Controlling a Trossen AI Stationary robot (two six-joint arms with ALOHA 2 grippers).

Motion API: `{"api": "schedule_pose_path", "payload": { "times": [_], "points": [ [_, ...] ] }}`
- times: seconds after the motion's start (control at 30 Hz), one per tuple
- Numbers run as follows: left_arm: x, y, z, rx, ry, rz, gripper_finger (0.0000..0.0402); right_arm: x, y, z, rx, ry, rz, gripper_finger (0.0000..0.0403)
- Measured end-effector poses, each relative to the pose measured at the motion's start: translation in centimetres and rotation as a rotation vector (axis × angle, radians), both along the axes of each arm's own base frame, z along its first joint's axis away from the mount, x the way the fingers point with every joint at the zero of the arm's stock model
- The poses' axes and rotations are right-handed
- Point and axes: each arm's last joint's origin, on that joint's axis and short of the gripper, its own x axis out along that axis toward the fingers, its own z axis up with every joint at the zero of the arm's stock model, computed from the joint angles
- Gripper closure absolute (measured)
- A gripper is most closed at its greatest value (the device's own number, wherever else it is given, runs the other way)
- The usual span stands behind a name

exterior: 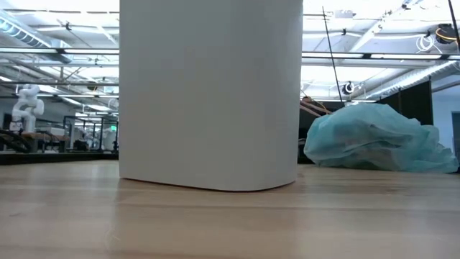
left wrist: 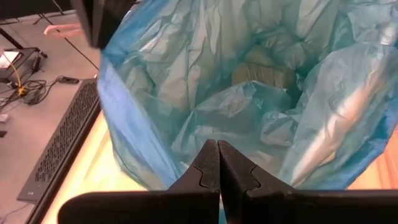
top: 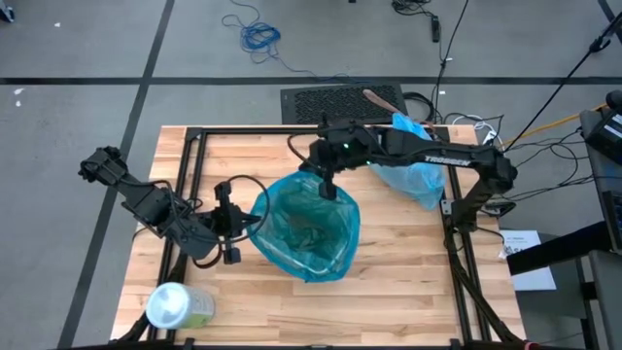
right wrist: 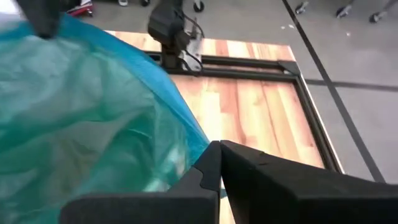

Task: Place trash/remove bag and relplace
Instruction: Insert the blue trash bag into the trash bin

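Note:
A translucent blue-teal bag (top: 306, 228) lines the white bin (exterior: 210, 93) at the table's middle, with its mouth spread open. Crumpled brown paper wads (left wrist: 264, 65) lie at its bottom. My left gripper (top: 251, 222) is shut at the bag's left rim. My right gripper (top: 328, 187) is shut at its far rim. A second, paler blue plastic bag (top: 413, 167) lies crumpled on the table's far right part and also shows in the low view (exterior: 374, 140). No gripper shows in the low view. My left gripper (left wrist: 217, 163) pinches the bag's rim (left wrist: 180, 155) on the side toward the table's left edge, between its two shut fingers. It reaches in roughly level from the left. The rim stands up above the bin. My right gripper (right wrist: 217, 163) pinches the bag's far rim (right wrist: 196, 146) between its shut fingers, reaching in from the right at a slant. The film slopes away below the fingers into the bin.
A pale-green container with a white lid (top: 175, 306) stands near the table's near left corner. A black metal frame (top: 194, 146) runs along the table's edges. Bare wood (top: 408, 262) lies to the right of the bin, toward the near edge.

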Motion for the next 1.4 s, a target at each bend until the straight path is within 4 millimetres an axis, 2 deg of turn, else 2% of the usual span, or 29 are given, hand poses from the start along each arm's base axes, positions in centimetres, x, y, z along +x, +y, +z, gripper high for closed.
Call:
{"api": "schedule_pose_path", "payload": {
  "times": [0.17,0.4,1.1,1.4],
  "points": [
    [-0.1,0.1,-0.1,-0.013,0.007,0.022,0.0402,1.1,-1.9,-1.7,0.052,0.042,-0.024,0.0403],
    [-0.6,0.5,-0.6,-0.009,0.040,0.087,0.0401,1.8,-2.2,-2.9,0.063,0.073,-0.019,0.0403],
    [-1.6,-1.1,0.1,-0.034,-0.006,0.037,0.0401,1.5,-2.1,-3.1,0.080,0.106,-0.006,0.0403],
    [-2.5,-0.8,-1.0,-0.066,0.065,0.127,0.0401,1.3,-2.1,-3.2,0.083,0.125,-0.008,0.0403]
  ]
}}
